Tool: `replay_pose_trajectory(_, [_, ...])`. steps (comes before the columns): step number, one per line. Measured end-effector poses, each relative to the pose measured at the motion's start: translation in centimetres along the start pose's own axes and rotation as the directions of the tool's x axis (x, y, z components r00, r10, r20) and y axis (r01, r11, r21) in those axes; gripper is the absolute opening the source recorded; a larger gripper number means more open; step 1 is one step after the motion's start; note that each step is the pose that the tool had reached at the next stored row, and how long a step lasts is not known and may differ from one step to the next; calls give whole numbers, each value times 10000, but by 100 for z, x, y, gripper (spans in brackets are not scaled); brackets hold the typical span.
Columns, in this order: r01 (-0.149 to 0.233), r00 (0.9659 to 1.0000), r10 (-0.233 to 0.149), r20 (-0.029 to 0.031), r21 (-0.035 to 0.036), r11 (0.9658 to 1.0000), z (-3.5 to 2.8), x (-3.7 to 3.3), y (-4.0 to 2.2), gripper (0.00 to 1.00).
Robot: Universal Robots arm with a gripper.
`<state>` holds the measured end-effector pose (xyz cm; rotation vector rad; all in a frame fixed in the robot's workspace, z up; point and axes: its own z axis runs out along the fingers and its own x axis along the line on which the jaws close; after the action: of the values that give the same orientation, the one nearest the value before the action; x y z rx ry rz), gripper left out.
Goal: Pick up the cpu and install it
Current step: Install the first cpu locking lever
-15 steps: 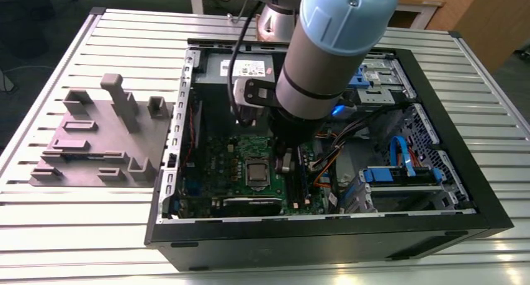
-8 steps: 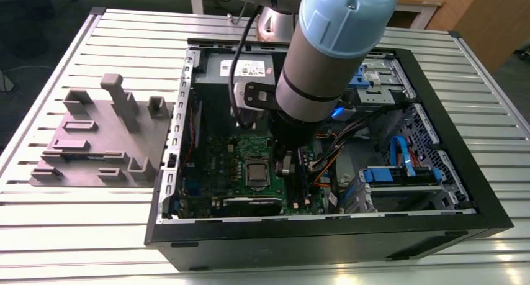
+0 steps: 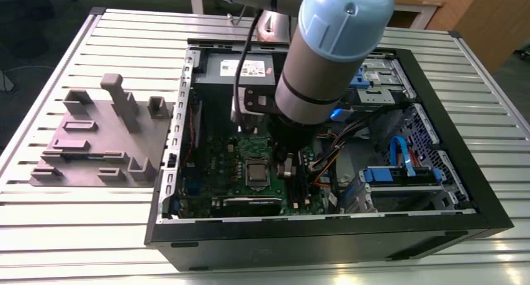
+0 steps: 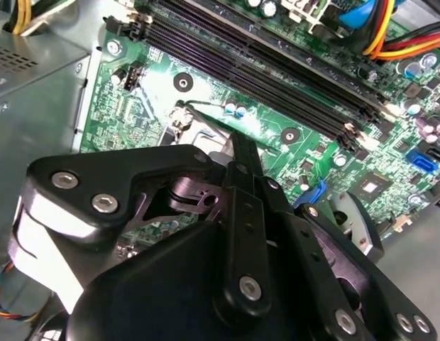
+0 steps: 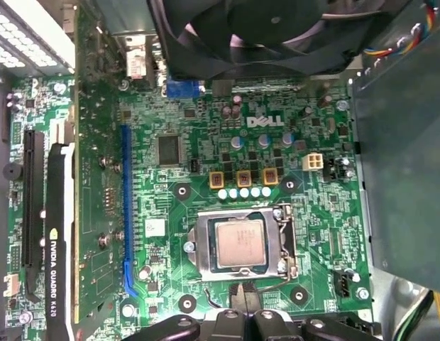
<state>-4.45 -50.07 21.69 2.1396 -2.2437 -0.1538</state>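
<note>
The cpu [image 5: 238, 244], a small square chip with a silvery top and tan rim, lies flat inside the silver-framed socket [image 5: 287, 240] on the green motherboard. My gripper [image 5: 242, 293] hovers just beside the socket's edge, its dark fingertips close together with nothing between them. In the exterior view the gripper [image 3: 287, 167] reaches down into the open computer case, right next to the socket [image 3: 257, 172]. The second wrist view looks over the gripper body, and its fingers [image 4: 240, 145] point at the socket corner.
A grey moulded plate [image 3: 99, 142] rests on the slatted table at the exterior view's left. Inside the case sit a grey box with a white label [image 3: 244, 66], a graphics card [image 5: 53, 234], a black fan [image 5: 277, 35], memory slots [image 4: 277, 78] and blue cables [image 3: 399, 156].
</note>
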Motion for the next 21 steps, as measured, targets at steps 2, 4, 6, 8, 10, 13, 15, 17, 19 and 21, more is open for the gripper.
replay_pose_trajectory(2, [75, 10000, -75, -15, -3, 10000, 15, 2, -2, 11])
replay_pose_trajectory(4, [120, 9999, -120, -27, -6, 9999, 25, 6, -3, 11])
replay_pose_trajectory(6, [146, 9999, -146, -30, -6, 9999, 33, 10, -4, 11])
replay_pose_trajectory(8, [171, 9998, -171, -34, -7, 9999, 38, 16, -5, 11])
replay_pose_trajectory(10, [193, 9998, -193, -41, -7, 9998, 42, 22, -5, 11])
replay_pose_trajectory(13, [230, 9997, -230, -106, -8, 9997, 82, 30, -10, 11])
replay_pose_trajectory(15, [237, 9996, -238, -148, -7, 9997, 99, 32, -12, 11])
replay_pose_trajectory(17, [246, 9995, -246, -181, -7, 9997, 111, 37, -12, 11])
replay_pose_trajectory(19, [263, 9995, -263, -188, -8, 9997, 117, 48, -13, 11])
replay_pose_trajectory(21, [283, 9994, -283, -194, -8, 9996, 124, 55, -15, 11])
